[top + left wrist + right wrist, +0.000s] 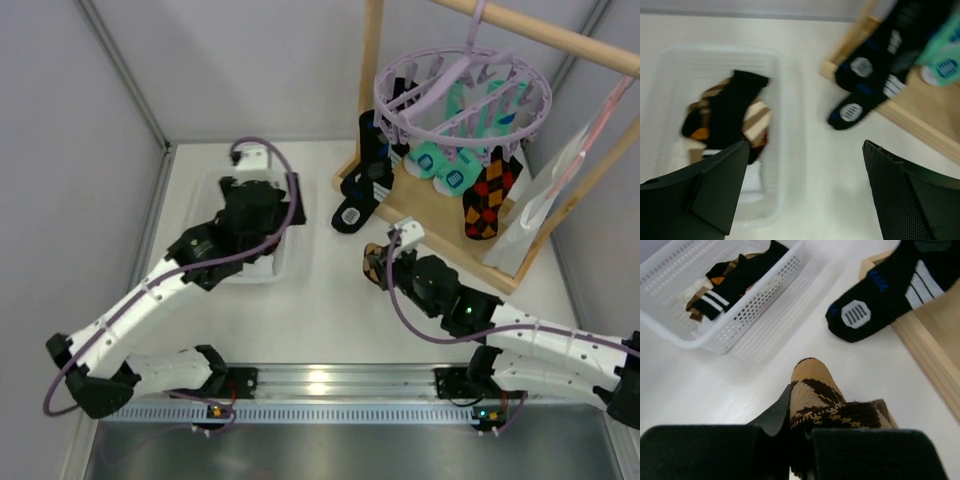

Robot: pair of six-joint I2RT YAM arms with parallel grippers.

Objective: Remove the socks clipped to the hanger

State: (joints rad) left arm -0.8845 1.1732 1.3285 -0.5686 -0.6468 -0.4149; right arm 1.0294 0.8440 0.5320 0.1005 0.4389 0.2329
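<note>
The lavender hanger (462,95) hangs from the wooden rack's bar. Clipped under it are black socks with white stripes (365,180), mint-teal socks (440,165) and an orange-and-black argyle sock (487,200). My left gripper (262,200) hovers over the white basket (285,265). In its wrist view the left gripper (805,190) is wide open and empty, with dropped socks (730,115) lying in the basket (670,65). My right gripper (385,262) is well above the table, shut on a tan-and-brown argyle sock (825,395). The black socks (860,95) dangle above the table.
The wooden rack (372,70) stands at the back right on a wooden base (500,262). A pale hanger with a white cloth (560,180) hangs on its right side. The basket (740,325) lies left of my right gripper (800,430). Grey walls close in the table.
</note>
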